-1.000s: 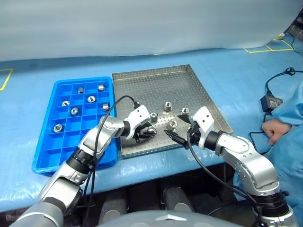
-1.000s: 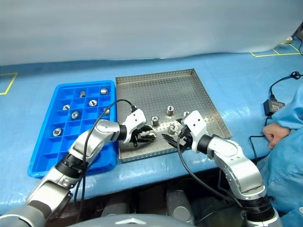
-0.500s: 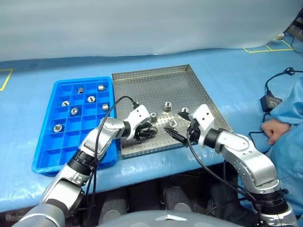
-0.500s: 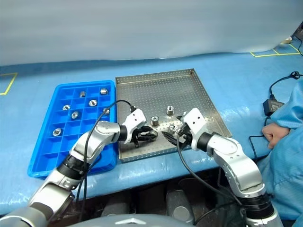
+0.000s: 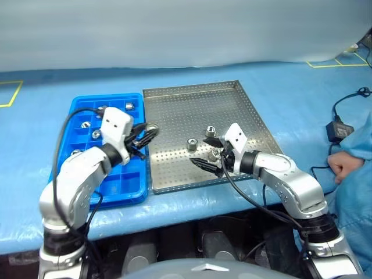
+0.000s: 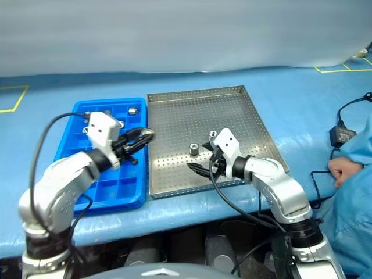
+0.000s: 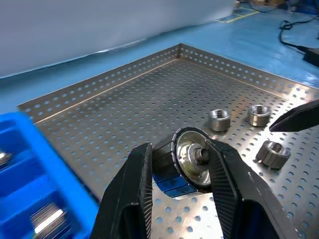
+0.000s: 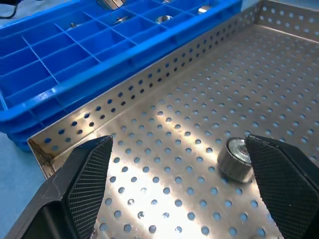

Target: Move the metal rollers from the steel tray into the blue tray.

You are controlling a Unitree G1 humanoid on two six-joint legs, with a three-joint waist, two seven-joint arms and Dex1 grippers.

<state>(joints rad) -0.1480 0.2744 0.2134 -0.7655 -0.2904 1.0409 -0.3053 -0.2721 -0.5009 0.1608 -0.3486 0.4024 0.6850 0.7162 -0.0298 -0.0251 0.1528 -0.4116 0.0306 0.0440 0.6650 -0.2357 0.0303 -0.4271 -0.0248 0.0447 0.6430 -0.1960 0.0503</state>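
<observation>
left gripper (image 5: 145,135): clamped on one roller (image 7: 192,158), hole facing camera
held roller: at seam, blue tray (image 5: 135,187) just to its left
right gripper (image 8: 182,186): jaws wide, empty, low over steel tray (image 5: 174,110)
loose rollers (image 5: 192,145): beside right gripper; one (image 8: 236,158) nearer its right finger

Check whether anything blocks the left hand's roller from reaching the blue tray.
Nothing visible does. The left hand holds a roller over the seam between the steel tray and the blue tray, whose near compartments lie open.
</observation>
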